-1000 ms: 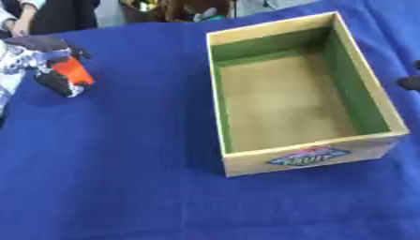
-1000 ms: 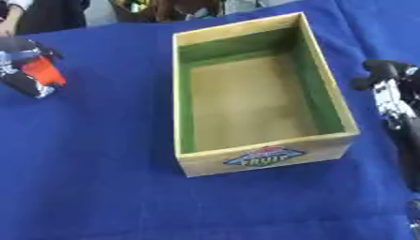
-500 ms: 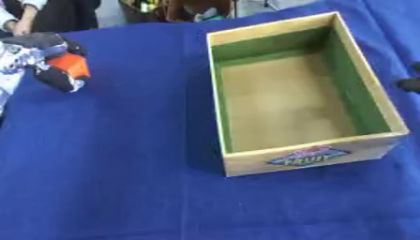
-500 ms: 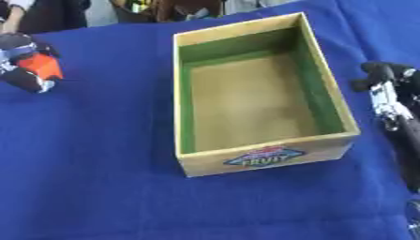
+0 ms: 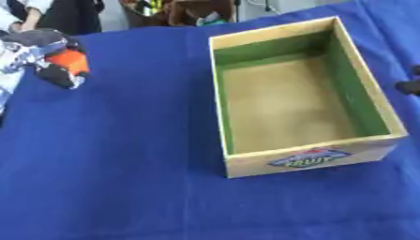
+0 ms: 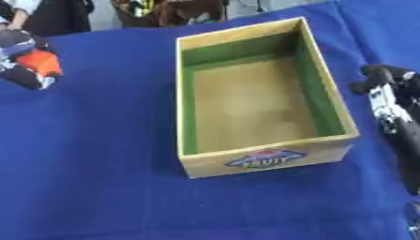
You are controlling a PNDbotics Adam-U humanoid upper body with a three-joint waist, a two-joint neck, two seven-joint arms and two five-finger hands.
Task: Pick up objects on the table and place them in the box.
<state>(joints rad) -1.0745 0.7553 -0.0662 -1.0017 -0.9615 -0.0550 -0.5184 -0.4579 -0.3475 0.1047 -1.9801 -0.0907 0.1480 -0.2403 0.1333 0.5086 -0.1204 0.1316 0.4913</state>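
Note:
A wooden box (image 5: 226, 112) with green inner walls and a fruit label on its near side stands in the middle of the blue cloth; nothing shows inside it. At the far left my left hand (image 5: 45, 47), black and silver, is shut on an orange object (image 5: 69, 62) and holds it just above the cloth, well left of the box. My right hand (image 6: 384, 78) shows at the right edge, close beside the box's right wall, its forearm running down toward the lower right corner.
The blue cloth (image 5: 123, 168) covers the whole table around the box. Beyond the far edge are dark clutter (image 5: 176, 11) and a person's sleeve (image 6: 16, 7) at the upper left.
My left hand has drifted a little toward the far edge with the orange object in it. The box and the right hand have stayed put.

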